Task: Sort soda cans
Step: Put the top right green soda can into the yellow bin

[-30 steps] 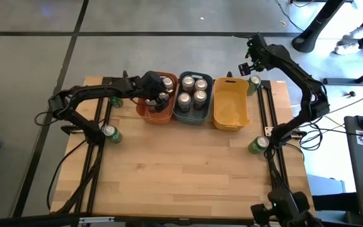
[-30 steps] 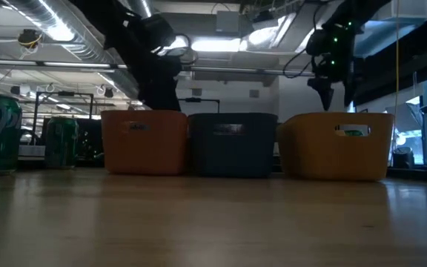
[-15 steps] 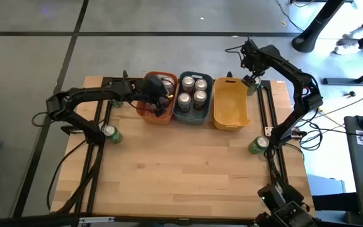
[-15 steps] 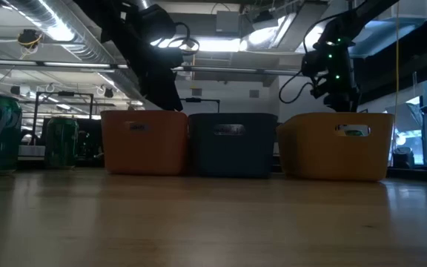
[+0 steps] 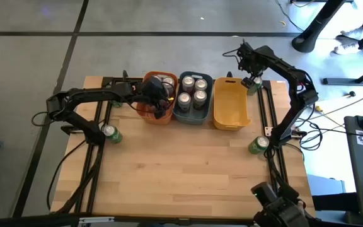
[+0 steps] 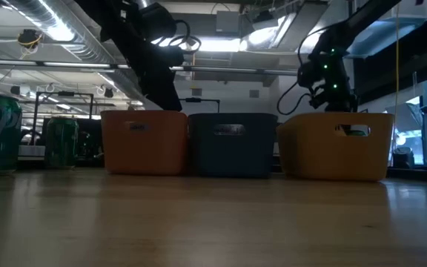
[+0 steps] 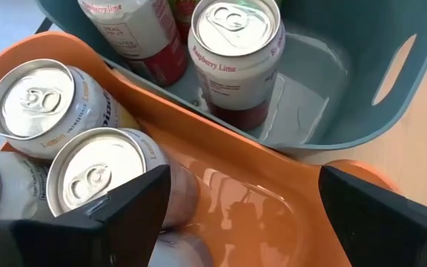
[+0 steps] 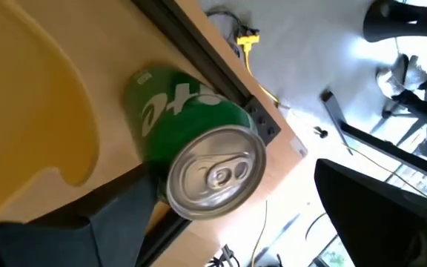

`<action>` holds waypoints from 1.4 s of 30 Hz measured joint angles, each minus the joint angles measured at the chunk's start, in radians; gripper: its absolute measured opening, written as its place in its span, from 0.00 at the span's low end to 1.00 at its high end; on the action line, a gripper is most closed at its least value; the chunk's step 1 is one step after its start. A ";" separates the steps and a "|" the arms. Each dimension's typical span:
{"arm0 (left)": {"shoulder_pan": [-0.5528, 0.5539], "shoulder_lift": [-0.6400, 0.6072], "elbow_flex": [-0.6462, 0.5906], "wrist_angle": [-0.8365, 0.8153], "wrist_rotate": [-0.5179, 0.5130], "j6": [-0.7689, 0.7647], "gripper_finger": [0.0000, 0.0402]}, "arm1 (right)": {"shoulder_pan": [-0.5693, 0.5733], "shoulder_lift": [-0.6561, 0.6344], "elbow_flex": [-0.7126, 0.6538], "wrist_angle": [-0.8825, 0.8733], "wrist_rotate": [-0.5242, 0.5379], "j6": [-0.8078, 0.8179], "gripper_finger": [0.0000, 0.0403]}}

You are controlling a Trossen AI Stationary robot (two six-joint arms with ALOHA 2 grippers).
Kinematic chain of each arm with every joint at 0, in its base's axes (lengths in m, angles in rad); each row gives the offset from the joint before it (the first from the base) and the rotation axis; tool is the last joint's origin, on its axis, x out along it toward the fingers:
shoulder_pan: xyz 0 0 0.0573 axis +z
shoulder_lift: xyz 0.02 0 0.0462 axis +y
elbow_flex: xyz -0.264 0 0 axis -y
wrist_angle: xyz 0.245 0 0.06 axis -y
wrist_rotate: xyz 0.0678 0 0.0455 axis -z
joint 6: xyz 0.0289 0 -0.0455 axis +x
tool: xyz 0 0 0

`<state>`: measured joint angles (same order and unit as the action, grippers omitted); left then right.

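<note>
The left arm reached in from the table's left edge, its forearm lying across the back of the table, and the left gripper [image 5: 158, 101] hung over the orange bin [image 5: 145, 112] with its fingers [image 7: 117, 211] spread apart and nothing between them. In the left wrist view the pale cans [image 7: 98, 174] stood upright in that bin just beside one finger, while the grey-blue bin [image 7: 362, 89] next to it held a Raspberry Lime can [image 7: 236, 59] and others. The right arm rose from the table's right side and bent back toward the far right corner, where the right gripper [image 5: 253, 74] pointed down at a green can [image 5: 254, 84] standing on the table just beside the yellow bin [image 5: 230, 110]. In the right wrist view the green can [image 8: 191, 144] lay between the widely parted fingers [image 8: 117, 215], close to one of them; whether it touched could not be told. Four cans [image 5: 193, 89] showed their silver tops in the grey-blue bin. Another green can [image 5: 110, 132] stood near the left edge of the table, and one more [image 5: 258, 144] near the right edge, both well apart from the grippers.
</note>
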<state>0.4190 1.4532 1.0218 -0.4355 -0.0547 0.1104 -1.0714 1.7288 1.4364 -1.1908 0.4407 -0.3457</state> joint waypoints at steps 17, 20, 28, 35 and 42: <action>-0.001 0.002 0.000 0.008 0.000 0.007 0.83 | 0.041 0.008 -0.009 -0.006 0.011 -0.033 0.89; -0.001 0.002 0.000 0.008 0.000 0.008 0.83 | 0.061 0.008 -0.046 0.011 0.035 -0.052 0.89; -0.001 0.002 0.000 0.003 0.000 0.003 0.83 | 0.085 0.009 -0.157 0.129 0.151 -0.130 0.89; -0.001 0.002 0.000 0.011 0.000 0.010 0.83 | 0.090 0.009 -0.161 0.136 0.127 -0.129 0.89; -0.001 0.002 0.000 0.010 0.000 0.009 0.83 | 0.110 0.005 -0.158 0.082 0.058 -0.119 0.89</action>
<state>0.4183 1.4548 1.0218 -0.4259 -0.0547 0.1196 -0.9611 1.7336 1.2781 -1.1093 0.4984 -0.4643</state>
